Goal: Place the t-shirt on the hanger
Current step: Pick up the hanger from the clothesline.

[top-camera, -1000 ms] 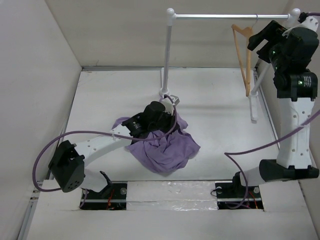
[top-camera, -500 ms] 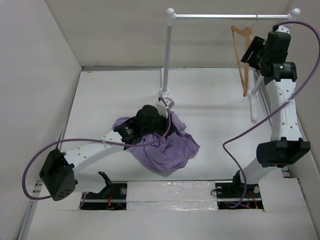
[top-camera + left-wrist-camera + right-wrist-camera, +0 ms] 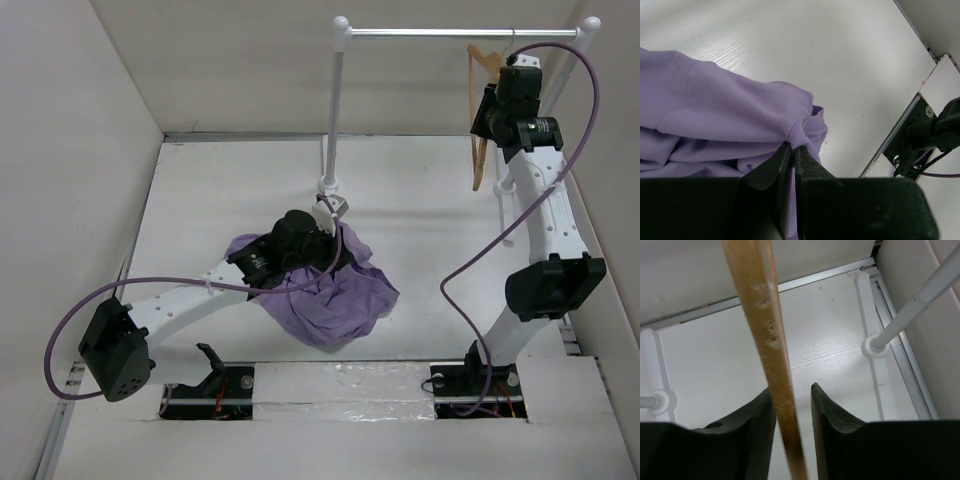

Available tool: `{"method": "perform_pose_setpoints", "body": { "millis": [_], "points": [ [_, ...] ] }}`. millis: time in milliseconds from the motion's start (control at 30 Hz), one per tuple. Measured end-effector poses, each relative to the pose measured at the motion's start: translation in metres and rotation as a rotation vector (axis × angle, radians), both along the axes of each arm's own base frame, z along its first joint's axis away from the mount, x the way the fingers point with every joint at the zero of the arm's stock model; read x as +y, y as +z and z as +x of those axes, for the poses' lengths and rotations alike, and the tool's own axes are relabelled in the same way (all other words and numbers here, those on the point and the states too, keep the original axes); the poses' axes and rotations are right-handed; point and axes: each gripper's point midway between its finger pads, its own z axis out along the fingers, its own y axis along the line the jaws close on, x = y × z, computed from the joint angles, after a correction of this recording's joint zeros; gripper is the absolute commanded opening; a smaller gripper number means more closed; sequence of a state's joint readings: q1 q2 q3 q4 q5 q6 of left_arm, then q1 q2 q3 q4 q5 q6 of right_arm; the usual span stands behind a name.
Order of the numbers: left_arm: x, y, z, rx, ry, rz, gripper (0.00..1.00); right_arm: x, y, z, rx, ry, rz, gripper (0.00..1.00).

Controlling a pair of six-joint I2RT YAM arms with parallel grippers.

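The lavender t-shirt (image 3: 340,295) lies crumpled on the white table, left of centre. My left gripper (image 3: 300,240) sits on top of it. In the left wrist view the left gripper (image 3: 792,146) is shut on a ribbed edge of the t-shirt (image 3: 730,105). The wooden hanger (image 3: 480,150) hangs from the rail at the back right. My right gripper (image 3: 488,100) is up against it. In the right wrist view the hanger's arm (image 3: 765,315) runs between the fingers of the right gripper (image 3: 790,388). It touches the left finger, and a gap shows to the right finger.
The white and silver clothes rail (image 3: 450,33) spans the back, with one post (image 3: 335,110) near the middle and a slanted post (image 3: 920,305) by the right wall. White walls close in the table on the left, back and right.
My right arm swung left from the rail's right end to the hanger, and its jaws narrowed around the wood. The left gripper shifted slightly with the shirt early on, then stayed still.
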State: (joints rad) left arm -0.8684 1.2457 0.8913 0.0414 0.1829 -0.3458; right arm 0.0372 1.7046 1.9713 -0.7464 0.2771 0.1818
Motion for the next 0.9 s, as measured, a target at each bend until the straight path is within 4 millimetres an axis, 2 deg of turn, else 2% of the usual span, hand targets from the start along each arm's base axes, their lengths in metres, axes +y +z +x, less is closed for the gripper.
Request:
{"method": "perform_pose_setpoints", "body": {
  "millis": [133,233,367,500,600,700,800,900],
  "points": [
    [0.000,0.000,0.000,0.000,0.000,0.000,0.00,0.002,0.000,0.004,0.002,0.007,-0.005,0.16],
    [0.000,0.000,0.000,0.000,0.001,0.000,0.00,0.002,0.008,0.006,-0.015,0.009,-0.003,0.06],
    [0.003,0.000,0.005,0.002,0.016,-0.004,0.00,0.004,0.015,0.007,-0.033,0.029,0.011,0.00],
    [0.006,0.002,0.011,-0.001,0.034,-0.008,0.00,0.008,0.016,0.007,-0.037,0.054,0.024,0.00],
    [0.007,0.001,0.012,-0.001,0.038,-0.007,0.00,0.012,0.024,0.003,-0.058,0.086,0.043,0.00],
    [0.007,0.001,0.013,-0.002,0.042,-0.006,0.00,0.016,0.041,-0.011,-0.096,0.123,0.064,0.00],
    [0.003,0.003,0.018,-0.004,0.049,-0.003,0.00,0.022,0.068,-0.025,-0.168,0.154,0.078,0.00],
    [-0.002,0.006,0.025,-0.010,0.059,-0.001,0.00,0.028,0.082,-0.044,-0.205,0.185,0.096,0.00]
  ]
}}
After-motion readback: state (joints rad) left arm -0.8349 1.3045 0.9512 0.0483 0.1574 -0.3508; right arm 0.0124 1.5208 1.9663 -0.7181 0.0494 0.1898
